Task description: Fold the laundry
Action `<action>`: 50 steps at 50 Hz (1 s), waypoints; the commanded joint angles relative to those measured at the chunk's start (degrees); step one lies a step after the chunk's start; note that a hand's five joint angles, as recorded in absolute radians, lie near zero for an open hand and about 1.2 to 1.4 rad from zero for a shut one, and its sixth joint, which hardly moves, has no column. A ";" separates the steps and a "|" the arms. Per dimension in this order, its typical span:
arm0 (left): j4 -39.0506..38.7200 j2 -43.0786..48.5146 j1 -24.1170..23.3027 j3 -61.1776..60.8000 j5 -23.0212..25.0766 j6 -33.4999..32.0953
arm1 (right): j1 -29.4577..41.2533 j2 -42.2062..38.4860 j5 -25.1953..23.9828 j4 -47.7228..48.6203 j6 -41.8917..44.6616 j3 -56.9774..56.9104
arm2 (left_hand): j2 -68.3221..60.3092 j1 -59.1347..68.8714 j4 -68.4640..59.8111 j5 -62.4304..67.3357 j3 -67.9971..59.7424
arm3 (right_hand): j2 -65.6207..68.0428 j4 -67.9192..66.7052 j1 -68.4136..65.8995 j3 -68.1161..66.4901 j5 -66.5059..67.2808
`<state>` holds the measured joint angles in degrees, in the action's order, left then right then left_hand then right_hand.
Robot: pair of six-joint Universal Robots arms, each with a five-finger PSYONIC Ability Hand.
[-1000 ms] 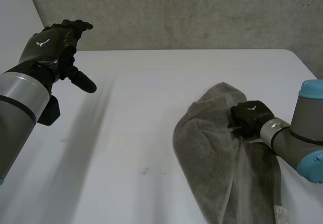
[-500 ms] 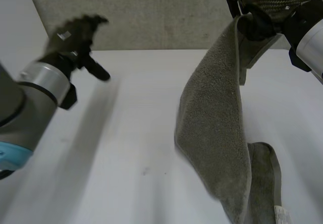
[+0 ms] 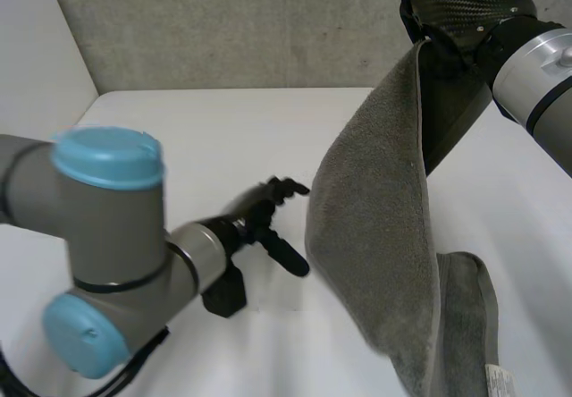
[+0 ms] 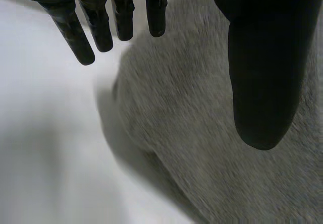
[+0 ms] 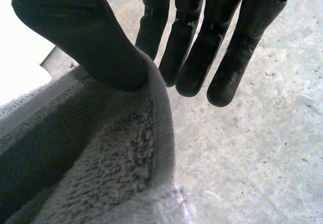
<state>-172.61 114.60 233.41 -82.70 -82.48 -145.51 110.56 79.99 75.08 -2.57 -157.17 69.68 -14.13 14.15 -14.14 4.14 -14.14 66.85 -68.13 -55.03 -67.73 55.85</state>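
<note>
Head view had your right hand [image 3: 460, 4] high above the table [image 3: 197, 138], with the grey towel [image 3: 375, 209] hanging from it. The towel's long axis ran steeply down from that hand to the near right of the table, where its lower end lay in a heap. In the right wrist view the thumb [image 5: 86, 37] pressed the towel's hemmed edge against the straight fingers beside it, so that hand had a pinch on the top edge and nothing else.

Your left hand [image 3: 268, 209] sat low over the table, just beside the towel's left edge at about mid-height and pointing at it. In the left wrist view its fingers [image 4: 101, 27] were straight and spread away from the thumb, holding nothing. The towel lay just past the fingertips and under the thumb, and I couldn't tell whether any of them touched it.

So the towel lay to the left hand's right and ahead of it. The left hand was the free one beside the hanging span, and I'd judge your next move turned on closing that small gap to the left edge.
</note>
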 commanded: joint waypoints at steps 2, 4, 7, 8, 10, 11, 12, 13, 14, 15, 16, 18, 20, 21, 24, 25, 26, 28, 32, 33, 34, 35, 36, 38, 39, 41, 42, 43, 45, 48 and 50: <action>-0.10 15.19 -7.43 10.52 -4.43 4.10 | 0.97 1.83 0.16 -0.16 -0.68 2.39 | -2.81 2.79 -2.81 2.80 -2.80 | 13.15 -11.87 -24.97 -12.27 14.15; -0.10 17.58 -8.50 13.36 -5.49 4.01 | 1.76 2.63 0.16 -0.07 -0.68 2.83 | -2.81 2.79 -2.81 2.80 -2.80 | 13.15 -11.87 -24.97 -12.27 14.15; -0.10 21.72 -10.00 19.42 -7.43 3.92 | 2.90 3.77 0.16 -0.16 -0.68 4.06 | -2.81 2.79 -2.81 2.80 -2.80 | 13.15 -11.87 -24.97 -12.27 14.15; -0.01 23.37 -10.43 22.12 -8.30 3.84 | 3.16 4.20 0.16 -0.16 -0.68 4.67 | -2.98 2.96 -2.97 2.97 -2.97 | 13.15 -11.87 -24.97 -12.27 14.15; -0.01 24.70 -10.61 24.43 -9.01 3.83 | 3.17 4.82 0.16 -0.16 -0.68 5.38 | -5.33 5.32 -5.33 5.32 -5.33 | 13.15 -11.87 -24.97 -12.27 14.15; -0.01 26.01 -10.79 26.78 -9.79 3.75 | 3.17 5.78 0.07 -0.16 -0.68 6.08 | -14.83 14.81 -14.82 14.82 -14.82 | 13.15 -11.87 -24.97 -12.27 14.15; -0.01 26.02 -10.79 26.80 -9.80 3.75 | 3.17 5.79 0.07 -0.16 -0.68 6.08 | -14.92 14.90 -14.92 14.91 -14.91 | 13.15 -11.87 -24.97 -12.27 14.15; -0.01 26.98 -11.05 28.63 -10.32 3.40 | 3.08 6.66 -0.02 -0.16 -0.77 6.78 | -25.41 25.40 -25.41 25.40 -25.40 | 13.15 -11.87 -24.97 -12.27 14.15; -0.18 27.60 -11.40 29.96 -10.76 2.96 | 2.91 7.28 -0.10 -0.07 -0.77 7.31 | -37.18 37.16 -37.17 37.16 -37.17 | 13.15 -11.87 -24.97 -12.27 14.15; -0.18 27.60 -11.40 29.97 -10.77 2.96 | 2.90 7.28 -0.11 -0.07 -0.77 7.31 | -37.29 37.28 -37.29 37.28 -37.28 | 13.15 -11.87 -24.97 -12.27 14.15; -0.27 27.78 -11.58 30.67 -11.03 2.26 | 2.73 7.63 -0.19 -0.07 -0.77 7.66 | -48.62 48.60 -48.61 48.61 -48.61 | 13.15 -11.87 -24.97 -12.27 14.15; -0.45 27.78 -11.67 31.02 -11.12 1.46 | 2.46 7.99 -0.19 -0.16 -0.68 7.93 | -57.48 57.46 -57.47 57.47 -57.47 | 13.15 -11.87 -24.97 -12.27 14.15; -1.06 27.60 -11.67 31.11 -11.47 0.32 | 2.38 8.16 -0.19 -0.07 -0.77 8.11 | -65.87 65.85 -65.86 65.86 -65.86 | 13.15 -11.87 -24.97 -12.27 14.15; -1.85 27.43 -11.67 31.02 -11.73 -0.72 | 2.38 8.16 -0.19 -0.07 -0.77 8.19 | -65.87 65.85 -65.86 65.86 -65.86 | 13.15 -11.87 -24.97 -12.27 14.15; -3.26 26.47 -11.67 30.24 -12.35 -2.49 | 2.29 8.25 -0.19 -0.07 -0.68 8.19 | -65.87 65.85 -65.86 65.86 -65.86 | 13.15 -11.87 -24.97 -12.27 14.15; -3.17 25.24 -11.41 29.62 -12.44 -3.19 | 2.29 8.16 -0.28 -0.07 -0.77 7.93 | -65.87 65.85 -65.86 65.86 -65.86 | 13.15 -11.87 -24.97 -12.27 14.15; -3.17 25.23 -11.40 29.62 -12.44 -3.20 | 2.29 8.16 -0.28 -0.07 -0.77 7.93 | -65.87 65.85 -65.86 65.86 -65.86 | 13.15 -11.87 -24.97 -12.27 14.15; -2.91 20.78 -10.01 27.35 -12.44 -4.33 | 1.85 8.16 -0.37 -0.07 -0.77 7.32 | -65.87 65.85 -65.86 65.86 -65.86 | 13.15 -11.87 -24.97 -12.27 14.15; -2.65 14.16 -5.60 23.29 -12.17 -5.22 | 1.67 8.25 -0.37 -0.07 -0.77 7.23 | -65.87 65.85 -65.86 65.86 -65.86 | 13.15 -11.87 -24.97 -12.27 14.15; -2.38 10.42 -3.17 21.11 -11.83 -5.74 | 1.67 8.34 -0.28 -0.07 -0.68 7.23 | -65.87 65.85 -65.86 65.86 -65.86 | 13.15 -11.87 -24.97 -12.27 14.15; -2.38 10.38 -3.14 21.09 -11.82 -5.75 | 1.67 8.34 -0.28 -0.07 -0.68 7.23 | -65.87 65.85 -65.86 65.86 -65.86 | 13.15 -11.87 -24.97 -12.27 14.15; -2.21 6.81 -0.79 19.44 -11.21 -6.70 | 1.67 8.43 -0.19 -0.07 -0.68 7.23 | -65.87 65.85 -65.86 65.86 -65.86 | 13.15 -11.87 -24.97 -12.27 14.15; -1.86 3.73 1.49 18.38 -10.60 -8.19 | 1.76 8.34 -0.28 -0.24 -0.77 7.31 | -65.87 65.85 -65.86 65.86 -65.86 | 13.15 -11.87 -24.97 -12.27 14.15; -1.25 1.17 3.95 17.85 -9.55 -10.21 | 1.76 8.34 -0.19 -0.24 -0.68 7.49 | -65.87 65.85 -65.86 65.86 -65.86 | 13.15 -11.87 -24.97 -12.27 14.15; -0.28 -0.50 5.98 18.01 -7.80 -12.58 | 1.67 8.16 -0.28 -0.24 -0.77 7.75 | -65.87 65.85 -65.86 65.86 -65.86 | 13.15 -11.87 -24.97 -12.27 14.15; 1.03 -1.39 7.74 18.63 -5.60 -14.78 | 1.59 7.64 -0.37 -0.24 -0.77 7.93 | -65.87 65.85 -65.86 65.86 -65.86 | 13.15 -11.87 -24.97 -12.27 14.15; 1.05 -1.40 7.76 18.63 -5.58 -14.80 | 1.58 7.64 -0.37 -0.24 -0.77 7.93 | -65.87 65.85 -65.86 65.86 -65.86 | 13.15 -11.87 -24.97 -12.27 14.15; 2.09 -1.40 8.98 19.68 -3.41 -16.80 | 1.58 7.03 -0.37 -0.24 -0.94 8.10 | -65.87 65.85 -65.86 65.86 -65.86 | 13.15 -11.87 -24.97 -12.27 14.15; 3.07 -1.05 9.60 21.27 -1.71 -18.66 | 1.58 5.26 -0.55 -0.24 -1.56 8.19 | -65.87 65.85 -65.86 65.86 -65.86 | 13.15 -11.87 -24.97 -12.27 14.15; 4.30 2.29 10.13 24.87 -0.22 -22.00 | 1.67 -0.01 -0.55 -0.07 -3.67 7.75 | -65.87 65.85 -65.86 65.86 -65.86 | 13.15 -11.87 -24.97 -12.27 14.15; 4.47 4.93 10.22 26.54 -0.22 -23.85 | 1.76 -2.30 -0.46 -0.07 -4.55 7.49 | -65.87 65.85 -65.86 65.86 -65.86 | 13.15 -11.87 -24.97 -12.27 14.15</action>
<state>-170.30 113.52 242.42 -62.25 -85.69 -162.93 112.19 84.98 74.63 -2.78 -158.93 77.63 -69.55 66.69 -69.69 58.39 -69.38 66.85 -68.13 -55.03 -67.74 55.90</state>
